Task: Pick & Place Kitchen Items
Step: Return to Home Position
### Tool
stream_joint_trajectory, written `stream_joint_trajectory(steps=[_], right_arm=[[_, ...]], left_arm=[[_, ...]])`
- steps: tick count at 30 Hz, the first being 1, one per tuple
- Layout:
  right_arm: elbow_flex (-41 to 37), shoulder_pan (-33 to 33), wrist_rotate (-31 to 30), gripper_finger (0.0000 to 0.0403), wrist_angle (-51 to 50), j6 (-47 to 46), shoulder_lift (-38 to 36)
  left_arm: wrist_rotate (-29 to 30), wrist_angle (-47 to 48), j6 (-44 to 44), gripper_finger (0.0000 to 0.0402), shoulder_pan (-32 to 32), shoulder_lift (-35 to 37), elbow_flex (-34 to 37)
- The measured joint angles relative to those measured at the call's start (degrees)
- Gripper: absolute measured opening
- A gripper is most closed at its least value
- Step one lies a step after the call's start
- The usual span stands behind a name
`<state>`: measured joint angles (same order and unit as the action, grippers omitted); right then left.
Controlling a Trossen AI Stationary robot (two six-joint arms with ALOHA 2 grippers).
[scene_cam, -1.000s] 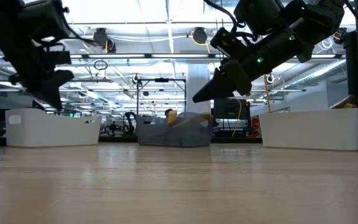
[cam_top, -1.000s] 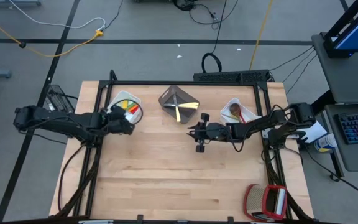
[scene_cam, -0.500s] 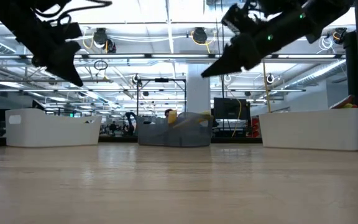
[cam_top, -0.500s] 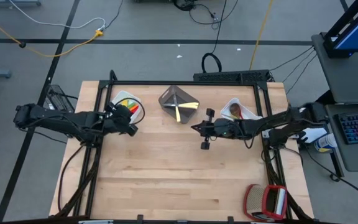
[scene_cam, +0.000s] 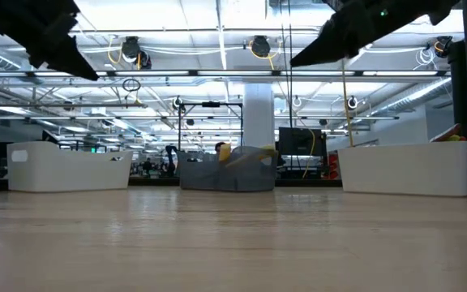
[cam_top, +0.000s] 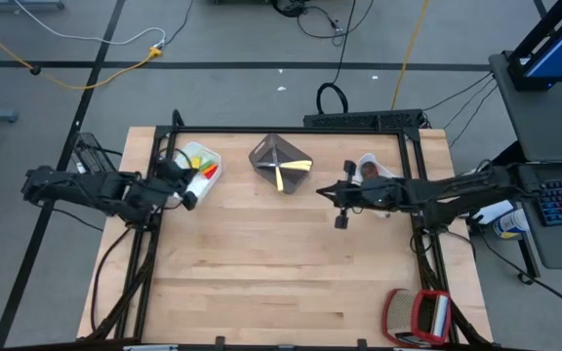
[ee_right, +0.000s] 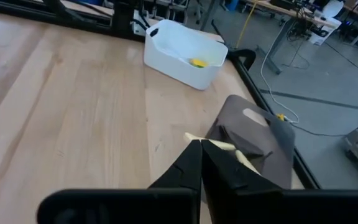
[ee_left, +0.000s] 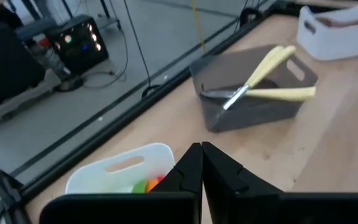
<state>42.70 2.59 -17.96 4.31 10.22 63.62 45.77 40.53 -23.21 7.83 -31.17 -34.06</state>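
Nearest the front edge of the wooden table (cam_top: 261,273), at the corner on my right, lies a bulky red-and-silver thing (cam_top: 418,317). The wood between it and my arms is bare.

Farther in, my right pincer (ee_right: 201,146) hangs high over the table, just in front of the gap between the grey bin (ee_left: 253,109) and the right white bin (scene_cam: 404,170). Its two fingers are pressed together with nothing between them. My left pincer (ee_left: 199,147) is also raised off the wood. It is closed and empty, at the near corner of the left white bin (ee_left: 104,171).

Beyond the pincers, the three bins stand in a row along the far edge. The left white bin holds a small heap of coloured utensils (ee_left: 146,184), green, orange and red, and a yellow piece (ee_right: 197,62) shows inside it too. The grey bin in the middle holds the pale-handled knives (ee_left: 269,62), lying crossed with their handles resting against its rim. In the right white bin I can make out a brown spoon (cam_top: 368,169), partly hidden under my right arm.
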Motion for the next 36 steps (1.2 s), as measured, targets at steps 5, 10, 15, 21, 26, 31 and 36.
stream_joint_trajectory(steps=[5, 10, 15, 21, 26, 31, 36], right_arm=[[-2.4, 0.0, 0.3, 0.0001, 0.4, 0.7, -5.5], [-7.0, 0.0, 0.2, 0.0001, 0.6, 0.6, -12.9], [-11.9, 0.0, 0.2, 0.0001, 1.5, 0.3, -21.7], [-17.5, 0.0, 0.2, 0.0000, 1.4, -0.8, -31.2], [-21.5, 0.0, 0.2, 0.0000, 1.3, -2.0, -37.6], [-24.6, 0.0, 0.3, 0.0000, 1.3, -2.1, -43.3], [-27.3, 0.0, 1.4, 0.0000, 1.2, -0.6, -48.3]], left_arm=[[0.9, 0.0, 3.2, 0.0004, 1.4, 6.3, 1.4], [1.9, 0.4, 3.7, 0.0008, 2.6, 10.3, 2.7], [3.9, 1.1, 3.7, 0.0007, 2.8, 13.7, 3.9], [3.8, -4.2, 7.2, 0.0003, 2.8, 16.7, 8.2], [3.5, -11.9, 11.2, 0.0010, 2.9, 17.5, 12.1], [1.8, -19.5, 17.0, 0.0002, 2.9, 17.4, 15.5], [0.6, -28.2, 22.3, 0.0011, 2.9, 17.4, 18.5]])
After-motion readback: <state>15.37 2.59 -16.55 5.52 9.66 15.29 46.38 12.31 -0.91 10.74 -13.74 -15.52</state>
